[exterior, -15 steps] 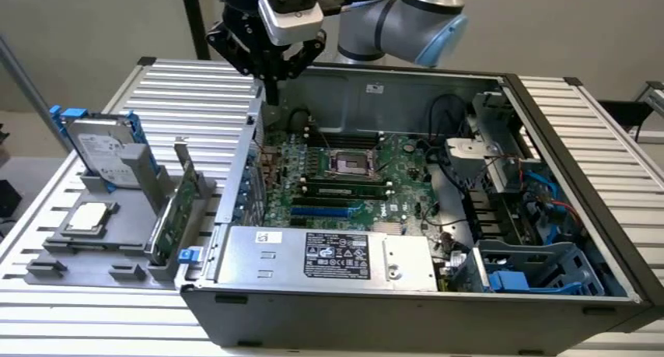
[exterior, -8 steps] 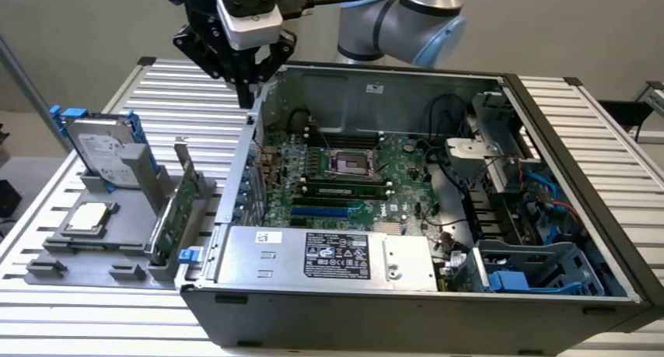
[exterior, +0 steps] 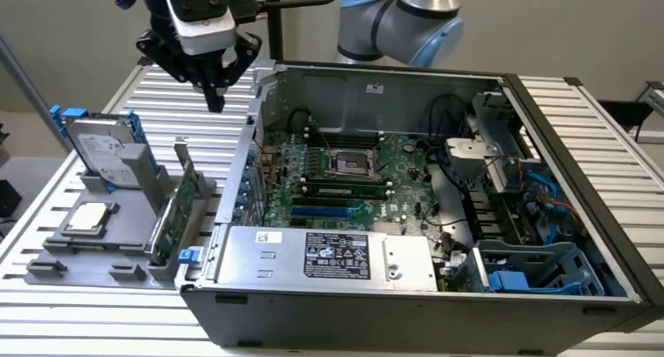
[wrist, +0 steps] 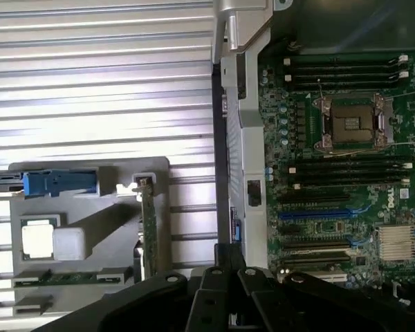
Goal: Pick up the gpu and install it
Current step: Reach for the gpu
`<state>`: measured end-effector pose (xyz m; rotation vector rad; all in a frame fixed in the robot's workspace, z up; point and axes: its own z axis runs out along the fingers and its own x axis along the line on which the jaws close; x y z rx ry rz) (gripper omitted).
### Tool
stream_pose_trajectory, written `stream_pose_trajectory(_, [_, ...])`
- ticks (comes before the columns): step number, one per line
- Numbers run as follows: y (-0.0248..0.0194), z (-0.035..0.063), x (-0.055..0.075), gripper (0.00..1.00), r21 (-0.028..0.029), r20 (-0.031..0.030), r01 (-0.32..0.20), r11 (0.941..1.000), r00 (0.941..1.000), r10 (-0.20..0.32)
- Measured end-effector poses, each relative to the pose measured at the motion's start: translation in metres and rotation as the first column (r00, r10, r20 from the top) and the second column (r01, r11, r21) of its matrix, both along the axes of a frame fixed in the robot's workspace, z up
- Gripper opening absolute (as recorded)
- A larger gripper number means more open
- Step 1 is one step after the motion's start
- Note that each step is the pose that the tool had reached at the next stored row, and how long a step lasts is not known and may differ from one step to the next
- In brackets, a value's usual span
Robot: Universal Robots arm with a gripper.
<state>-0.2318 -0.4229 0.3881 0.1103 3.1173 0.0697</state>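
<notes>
The gpu (exterior: 176, 209) is a thin green card standing on its long edge in a grey holder (exterior: 120, 252), with its silver bracket end pointing to the back. In the wrist view the gpu (wrist: 149, 225) appears edge-on as a narrow green strip. My gripper (exterior: 214, 100) hangs shut and empty above the slatted table, to the right of the gpu and well above it, beside the case's side wall. Its black fingers (wrist: 214, 287) meet at a point. The open computer case (exterior: 581, 240) lies on its side with the motherboard (exterior: 343, 170) exposed.
A silver hard drive with blue rails (exterior: 104, 147) stands in the holder at the exterior view's left, and a square silver CPU chip (exterior: 89, 217) lies in front of it. A blue expansion slot (wrist: 315, 214) shows on the motherboard. The case's wall (wrist: 242, 138) separates holder and motherboard.
</notes>
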Motion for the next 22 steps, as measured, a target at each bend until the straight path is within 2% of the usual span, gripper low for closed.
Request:
stream_pose_trajectory(16, [-0.0063, -0.0088, -0.072, 0.11, -0.0113, 0.0, 0.0, 0.9999, 1.0, 0.0])
stream_pose_trajectory(22, [-0.0118, -0.0117, -0.092, 0.11, -0.0155, 0.0, 0.0, 0.9999, 1.0, 0.0])
